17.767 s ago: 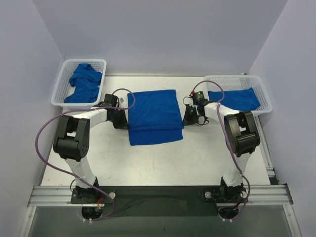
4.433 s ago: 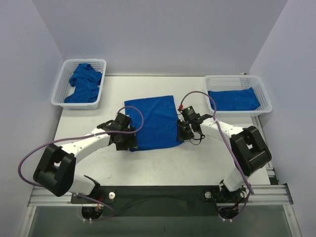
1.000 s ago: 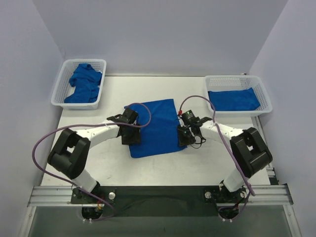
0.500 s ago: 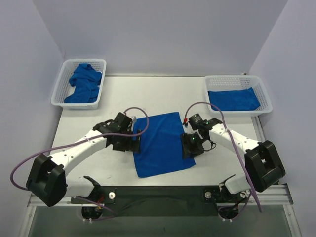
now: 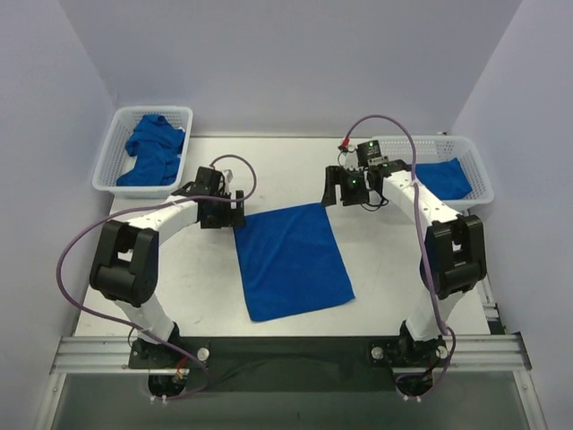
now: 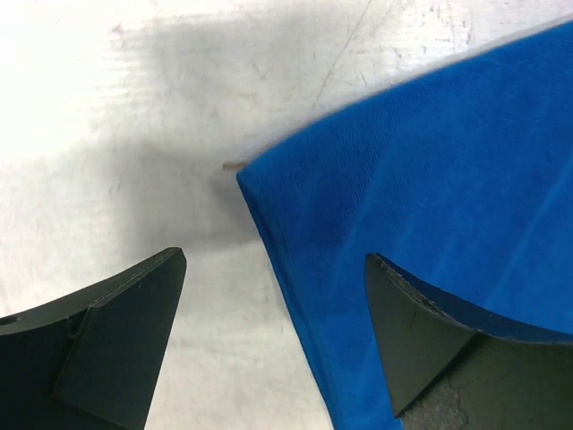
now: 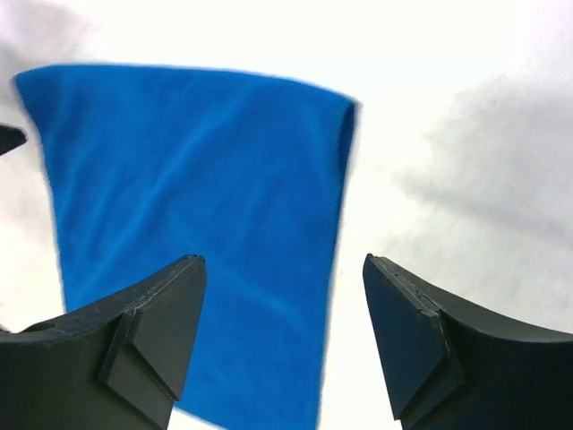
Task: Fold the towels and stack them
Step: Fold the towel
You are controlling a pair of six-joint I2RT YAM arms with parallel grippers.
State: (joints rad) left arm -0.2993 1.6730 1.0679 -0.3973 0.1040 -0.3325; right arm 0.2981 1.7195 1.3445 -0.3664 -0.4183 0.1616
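Three blue towels show from the top. One folded towel (image 5: 294, 260) lies flat on the bench (image 5: 179, 269), mid-width, reaching toward the near edge. A crumpled towel (image 5: 152, 148) fills the left basket (image 5: 106, 166) at the far-left corner, and a neat towel (image 5: 439, 179) sits in the right basket (image 5: 479, 184) at the far-right corner. The left gripper (image 5: 235, 213) is just off the folded towel's far-left corner and the right gripper (image 5: 333, 186) is a bit beyond its far-right corner.

Left wrist: fingers (image 6: 116, 340) spread wide, the towel corner lying between them, not pinched.

Right wrist: jaws spread too, holding nothing, with the towel flat below.
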